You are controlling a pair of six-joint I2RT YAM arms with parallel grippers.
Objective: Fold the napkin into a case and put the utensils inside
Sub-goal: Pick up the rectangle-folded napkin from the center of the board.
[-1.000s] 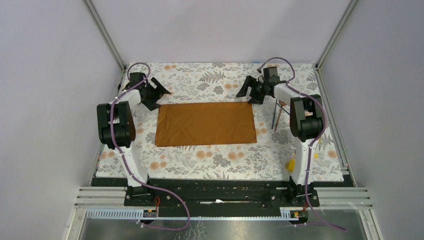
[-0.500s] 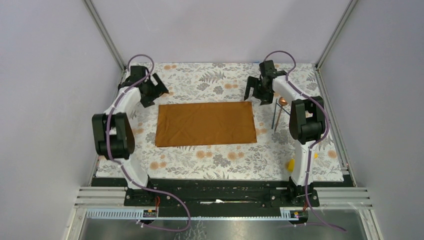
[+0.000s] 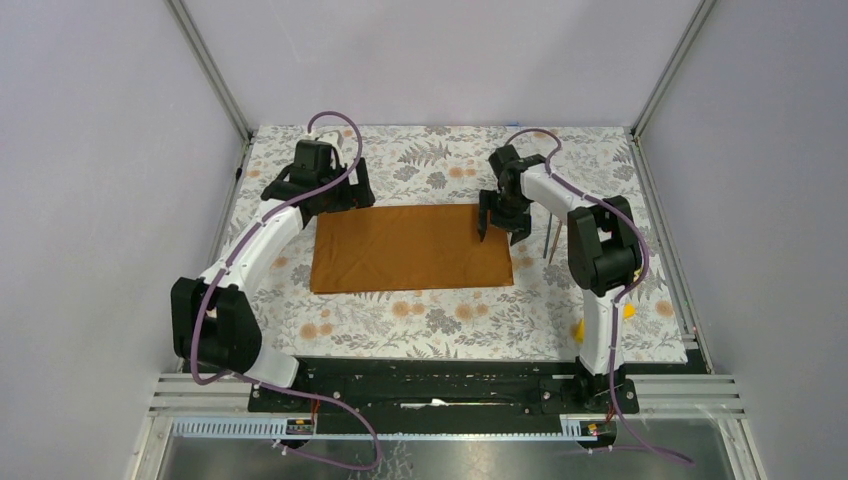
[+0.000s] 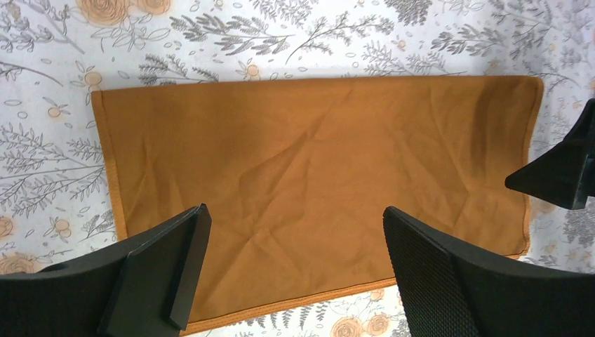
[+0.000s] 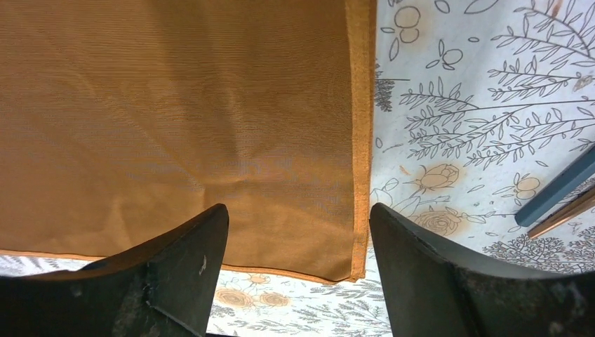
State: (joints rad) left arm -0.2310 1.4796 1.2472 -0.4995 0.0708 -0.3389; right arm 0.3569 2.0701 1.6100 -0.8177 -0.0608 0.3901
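Closest to me, by the right arm's base, a small yellow block [image 3: 580, 328] sits on the floral tablecloth [image 3: 450, 312], well apart from the work. Further out, the napkin [image 3: 410, 248] lies flat mid-table as a wide rectangle with nothing on it.

Both tools hang over it: the left gripper [image 3: 325, 192] above the far left corner, the right gripper [image 3: 500, 226] above the right edge. Both have their jaws spread, with only cloth below them. The left tips are well clear of it, but I can't tell whether the right ones touch it.

The utensils [image 3: 551, 238] lie just right of the napkin, off the cloth. From above, the right arm covers most of them, so I get only thin sticks poking out. The right wrist camera does better: a dark blue handle [image 5: 558, 196] and a copper-coloured handle [image 5: 565, 217] sit at the frame's edge, near the napkin's hemmed side but apart from it.

The left wrist camera shows the whole napkin, with creases that the top view flattens out. It also catches one black finger [image 4: 561, 175] of the right gripper at the napkin's right edge.
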